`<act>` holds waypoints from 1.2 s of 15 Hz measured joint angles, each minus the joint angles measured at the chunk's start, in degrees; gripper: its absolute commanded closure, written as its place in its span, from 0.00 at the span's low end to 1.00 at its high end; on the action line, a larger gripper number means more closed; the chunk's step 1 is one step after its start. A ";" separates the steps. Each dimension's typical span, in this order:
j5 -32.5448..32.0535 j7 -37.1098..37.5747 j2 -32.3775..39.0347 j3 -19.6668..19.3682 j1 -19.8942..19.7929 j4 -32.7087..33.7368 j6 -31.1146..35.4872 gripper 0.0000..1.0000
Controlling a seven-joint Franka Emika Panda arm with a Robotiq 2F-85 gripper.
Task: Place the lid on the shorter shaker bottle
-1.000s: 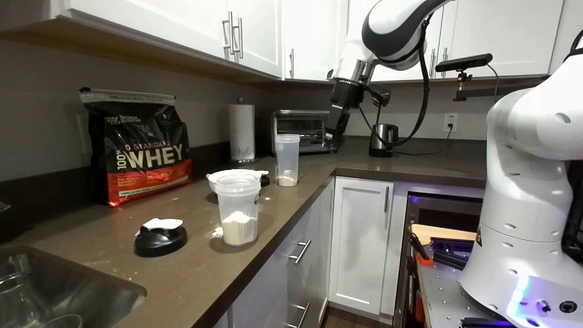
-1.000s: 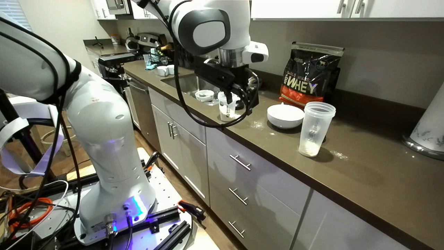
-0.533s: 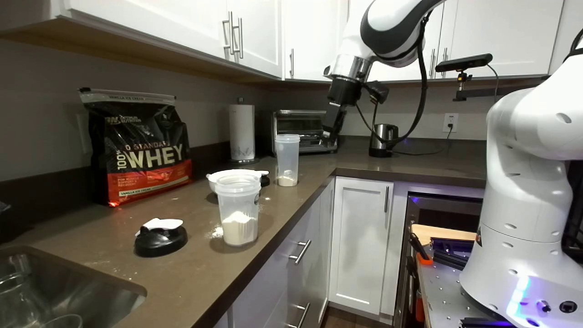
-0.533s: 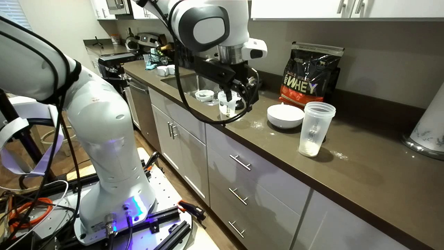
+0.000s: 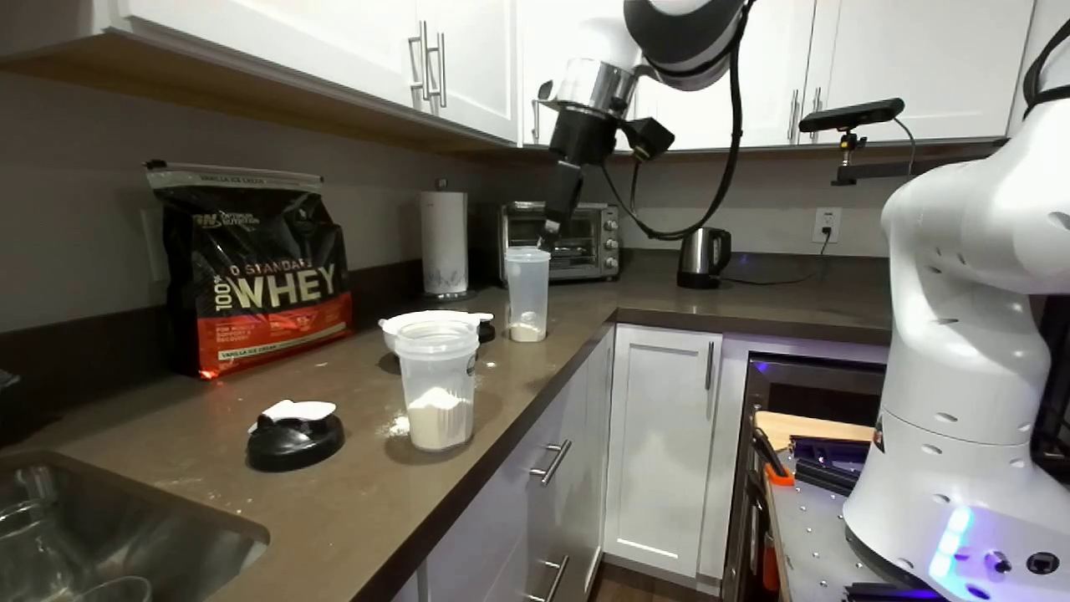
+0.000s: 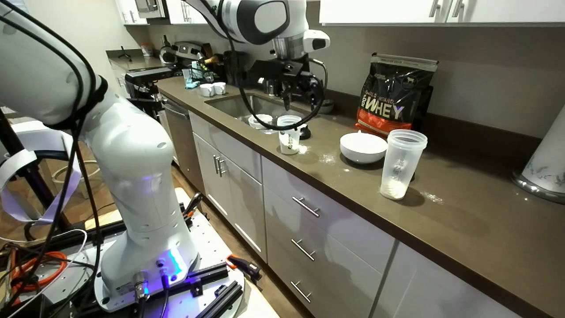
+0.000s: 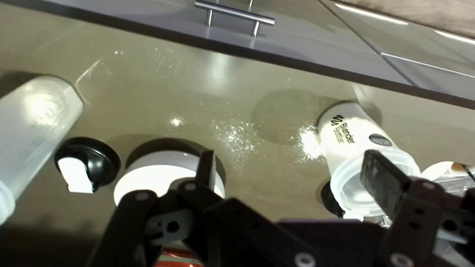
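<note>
The shorter shaker bottle (image 5: 439,376), translucent with white powder inside, stands upright and uncovered near the counter edge. It also shows in the other views (image 6: 289,137) (image 7: 343,135). A black lid (image 5: 295,439) with a pale flap lies on the counter beside it, sink side. That lid is partly hidden behind the bottle elsewhere (image 6: 305,132) (image 7: 329,198). A similar black lid (image 7: 89,161) lies by the taller bottle. My gripper (image 7: 295,174) is open and empty above the counter. In the wrist view one finger overlaps the shorter bottle's mouth, the other the bowl. It shows in both exterior views (image 5: 549,234) (image 6: 300,102).
The taller clear shaker bottle (image 6: 401,163) and a white bowl (image 6: 363,148) stand along the counter. A whey bag (image 5: 259,267) leans near the wall. The sink (image 5: 167,518) opens beyond the lid. Spilled powder (image 7: 237,137) lies between bowl and bottle. Cabinets (image 5: 468,50) hang above.
My gripper has moved away from the robot base side, leftward and slightly up in the first exterior view and just up in the second, uncovering the shorter bottle and lid from behind it. The bottles, lids and bowl have not moved.
</note>
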 measured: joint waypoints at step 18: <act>1.25 -0.18 35.17 14.16 5.07 34.79 -7.59 0.00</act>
